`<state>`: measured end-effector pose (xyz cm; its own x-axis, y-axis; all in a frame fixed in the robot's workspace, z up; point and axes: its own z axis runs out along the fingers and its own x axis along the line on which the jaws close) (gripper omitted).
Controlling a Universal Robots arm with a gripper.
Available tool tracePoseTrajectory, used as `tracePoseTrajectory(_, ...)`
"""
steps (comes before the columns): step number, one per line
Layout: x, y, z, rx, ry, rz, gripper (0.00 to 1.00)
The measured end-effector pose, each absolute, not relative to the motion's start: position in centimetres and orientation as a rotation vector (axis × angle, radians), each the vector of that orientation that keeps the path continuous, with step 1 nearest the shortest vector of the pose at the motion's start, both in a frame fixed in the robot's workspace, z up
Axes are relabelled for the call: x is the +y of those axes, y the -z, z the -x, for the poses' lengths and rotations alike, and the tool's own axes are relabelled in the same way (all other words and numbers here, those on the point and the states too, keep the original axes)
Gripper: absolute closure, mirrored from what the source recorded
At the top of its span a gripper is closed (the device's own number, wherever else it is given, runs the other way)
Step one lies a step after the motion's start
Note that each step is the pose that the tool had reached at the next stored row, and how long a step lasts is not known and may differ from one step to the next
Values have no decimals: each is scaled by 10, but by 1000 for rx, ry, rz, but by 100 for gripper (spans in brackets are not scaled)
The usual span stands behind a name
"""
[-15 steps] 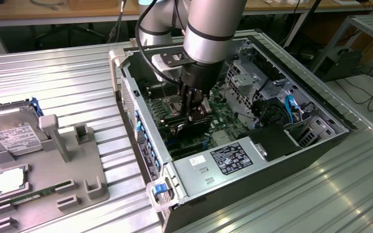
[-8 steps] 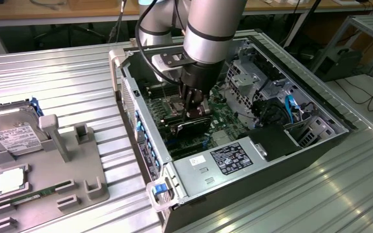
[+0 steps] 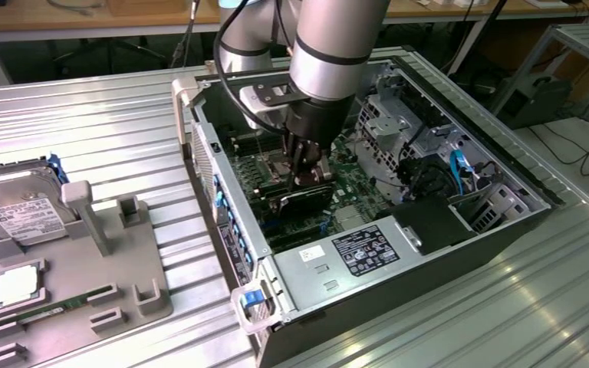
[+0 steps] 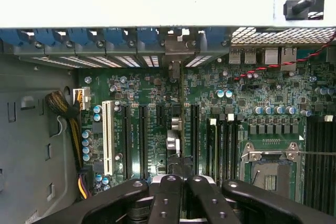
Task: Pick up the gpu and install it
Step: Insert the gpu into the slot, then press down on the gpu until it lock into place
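Gripper [image 3: 308,178] is down inside the open PC case [image 3: 499,230], fingers pinched together on the top edge of the gpu [image 3: 303,201] — card stands on edge over the motherboard [image 4: 262,98], prob. so its connector lines up w/ an expansion slot. Wrist view looks straight down the card's thin edge [image 4: 180,124], bracket end toward the rear slot covers [image 4: 105,38] (seating depth not visible). Hard drive [image 3: 24,215] sits well apart on the parts tray [image 3: 120,276], at the exterior view's left.
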<state>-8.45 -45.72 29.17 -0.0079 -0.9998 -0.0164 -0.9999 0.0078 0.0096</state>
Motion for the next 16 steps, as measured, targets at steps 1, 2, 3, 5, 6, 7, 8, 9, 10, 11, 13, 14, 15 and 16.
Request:
tracePoseTrajectory(1, -457, -292, 84, 2227, -29, 2209, 89)
tracePoseTrajectory(2, -457, -292, 84, 2227, -29, 2209, 89)
tracePoseTrajectory(3, -457, -292, 84, 2227, -29, 2209, 89)
tracePoseTrajectory(5, -457, -292, 84, 2227, -29, 2209, 89)
tracePoseTrajectory(6, -457, -292, 84, 2227, -29, 2209, 89)
tracePoseTrajectory(7, -457, -292, 85, 2227, -29, 2209, 89)
tracePoseTrajectory(8, -457, -292, 89, 2227, -29, 2209, 89)
tracePoseTrajectory(9, -457, -292, 107, 2226, -27, 2209, 89)
tracePoseTrajectory(10, -457, -292, 109, 2226, -27, 2208, 89)
tracePoseTrajectory(11, -457, -292, 109, 2226, -27, 2208, 89)
tracePoseTrajectory(13, -457, -292, 110, 2226, -27, 2208, 89)
tracePoseTrajectory(14, -457, -291, 112, 2226, -27, 2208, 89)
tracePoseTrajectory(15, -457, -291, 114, 2226, -27, 2209, 89)
tracePoseTrajectory(16, -457, -291, 117, 2226, -27, 2209, 89)
